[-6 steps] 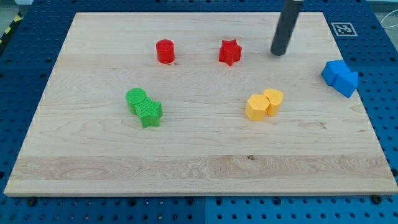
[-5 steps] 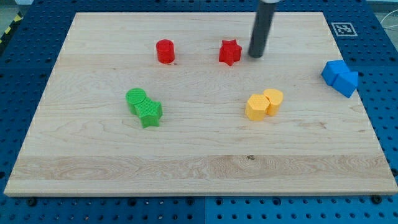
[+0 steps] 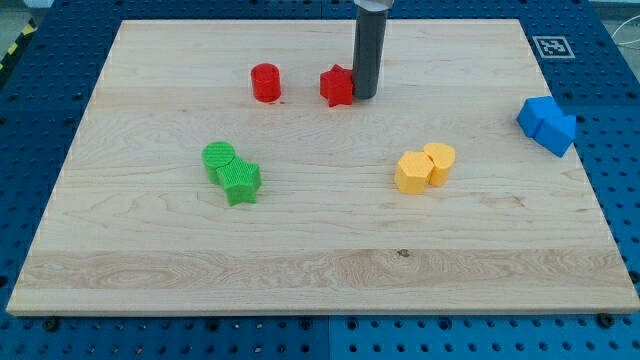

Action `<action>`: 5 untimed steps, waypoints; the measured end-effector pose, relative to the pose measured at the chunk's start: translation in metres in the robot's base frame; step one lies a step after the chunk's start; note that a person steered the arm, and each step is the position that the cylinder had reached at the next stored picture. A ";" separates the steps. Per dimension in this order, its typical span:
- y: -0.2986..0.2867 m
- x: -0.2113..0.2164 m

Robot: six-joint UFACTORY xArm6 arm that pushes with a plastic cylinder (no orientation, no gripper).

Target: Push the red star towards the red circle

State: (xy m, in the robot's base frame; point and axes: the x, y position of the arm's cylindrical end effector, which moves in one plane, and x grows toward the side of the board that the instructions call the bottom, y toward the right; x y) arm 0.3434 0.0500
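We find my tip set on the worktop, pressed against the view's right side of the red star. The red star lies near the view's top, with the red circle close by to its left, a narrow gap between them. There is no claw on this arm (only the straight dark rod), so nothing is gripped. Toward the view's left, a green circle touches a green star. Two yellow blocks sit touching, right of centre. Two blue blocks rest together at the right edge.
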 end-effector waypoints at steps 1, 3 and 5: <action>-0.011 -0.006; -0.019 -0.008; -0.027 -0.011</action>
